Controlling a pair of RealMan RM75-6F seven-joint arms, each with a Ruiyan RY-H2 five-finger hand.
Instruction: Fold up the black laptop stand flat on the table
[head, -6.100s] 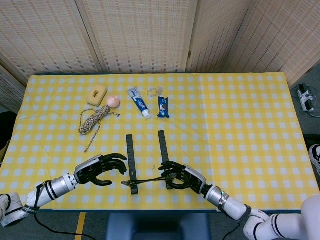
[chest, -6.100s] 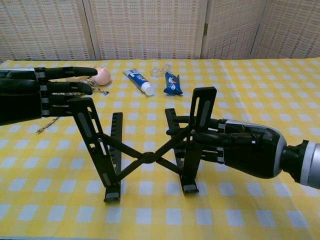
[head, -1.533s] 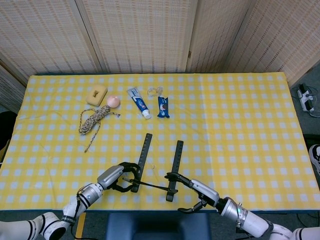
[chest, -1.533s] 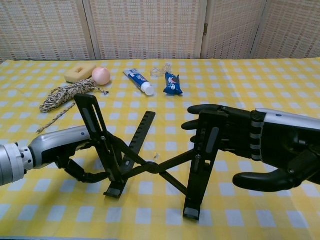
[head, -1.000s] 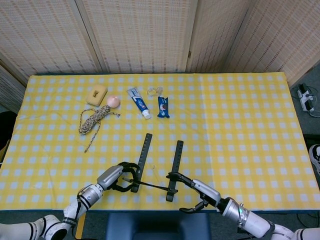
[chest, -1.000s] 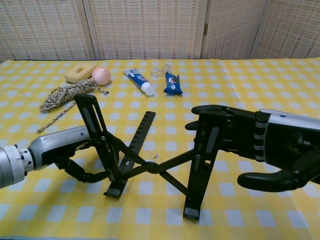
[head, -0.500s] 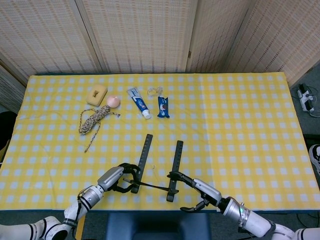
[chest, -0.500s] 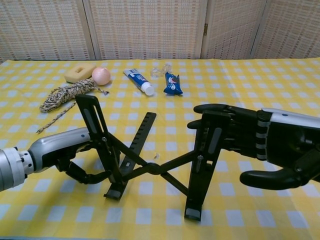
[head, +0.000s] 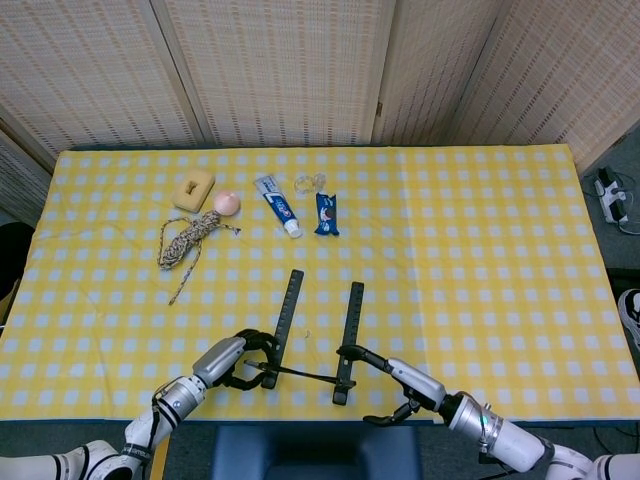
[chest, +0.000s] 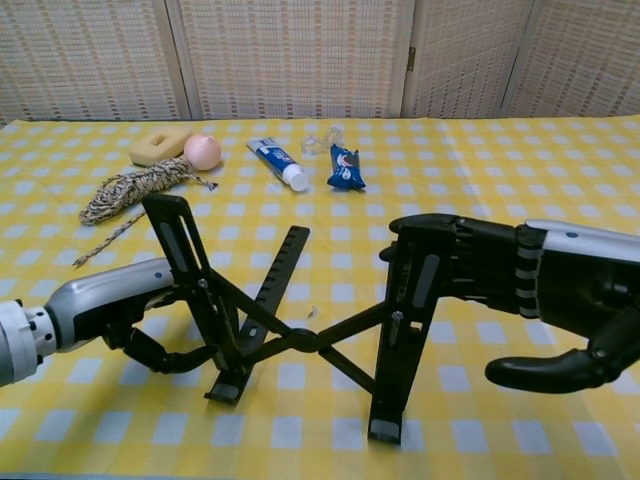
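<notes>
Currently, by part:
Stand: the black laptop stand (chest: 300, 335) sits unfolded near the front edge of the bench (head: 480, 250), its two uprights raised and its crossed struts meeting between the two hands.
Left hand: the left hand (chest: 120, 310) has its fingers (chest: 165, 357) curled around the foot of the left upright, holding it from the outer side.
Right hand: the right hand (chest: 520, 290) lays its fingers (chest: 450, 262) along the top of the right upright, thumb hanging apart below; they press on it, though a full grip is not plain.
Step in hand: judged from this, holding the two uprights apart so the stand stays open.
How to do it well: steady both sides evenly, clear of the crossing between the fingers; keep the feet resting on the cloth, not lifting; then ease the fingers away from the uprights.
Risk: the struts could nip a fingertip, or one foot could skid and twist the frame.
Beyond: rope (head: 183, 243), toothpaste (head: 278, 205) and blue packet (head: 326, 213) lie well beyond the fingers.
</notes>
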